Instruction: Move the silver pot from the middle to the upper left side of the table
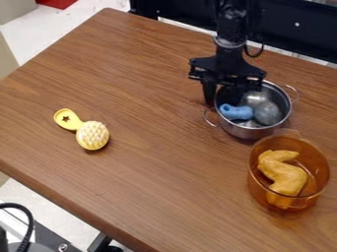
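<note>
Right now the black arm (231, 24) comes in from the top edge, and its gripper (225, 98) hangs down at the silver pot (285, 117), over the far left part of the rim. The jaws stand apart, one just outside the pot's left wall and the other over its inside; whether either one touches the metal, I cannot tell. The pot sits upright on the brown wooden desk (148, 123), right of the middle and towards the far side, with one loop handle (209, 118) at its near left and another (293, 93) at its far right. Inside it lies a blue object (236, 111), and to the right of that is a rounded, shiny grey shape (267, 113). Near the pot, closer to the desk's near side, a see-through amber bowl (256, 183) holds a bent, orange-yellow piece (283, 173). Well apart from both, on the left half of the desk, lies a yellow utensil (92, 135) with a round, bumpy, whitish-and-yellow head and a short handle with a star-shaped cutout, which points to the far left.
</note>
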Robot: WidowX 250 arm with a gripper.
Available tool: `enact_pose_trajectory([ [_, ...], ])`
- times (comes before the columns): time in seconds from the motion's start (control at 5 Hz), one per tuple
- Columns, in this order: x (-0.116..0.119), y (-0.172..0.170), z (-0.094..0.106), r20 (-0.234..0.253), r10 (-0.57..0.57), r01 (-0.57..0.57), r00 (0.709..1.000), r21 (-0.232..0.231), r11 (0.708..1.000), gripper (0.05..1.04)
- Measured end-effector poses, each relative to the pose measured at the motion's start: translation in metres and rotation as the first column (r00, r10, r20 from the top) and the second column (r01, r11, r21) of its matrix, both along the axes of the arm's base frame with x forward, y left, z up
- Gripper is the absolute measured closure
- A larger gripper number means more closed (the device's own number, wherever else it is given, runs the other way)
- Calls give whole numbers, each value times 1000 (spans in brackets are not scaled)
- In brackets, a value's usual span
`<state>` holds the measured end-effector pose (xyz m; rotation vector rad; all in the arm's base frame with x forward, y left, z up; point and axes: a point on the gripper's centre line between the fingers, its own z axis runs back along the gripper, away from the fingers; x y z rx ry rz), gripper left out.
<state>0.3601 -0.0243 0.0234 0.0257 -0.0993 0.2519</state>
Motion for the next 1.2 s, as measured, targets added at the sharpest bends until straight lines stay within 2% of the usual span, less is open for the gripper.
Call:
enact_pose_trajectory([
  [0.2,-2,2,-1,-14,48,-48,999,-45,998,915],
  [0.4,-3,5,-1,-26,88,-89,996,-63,994,1012],
  [0.6,-10,6,1,-23,179,-180,984,-35,983,1021],
  [0.8,-11,13,2,0,292,-292,956,-11,956,1021],
  [1.0,-10,22,7,27,420,-421,907,5,907,1021],
  [1.2,-8,35,13,72,476,-476,877,-13,879,1024],
])
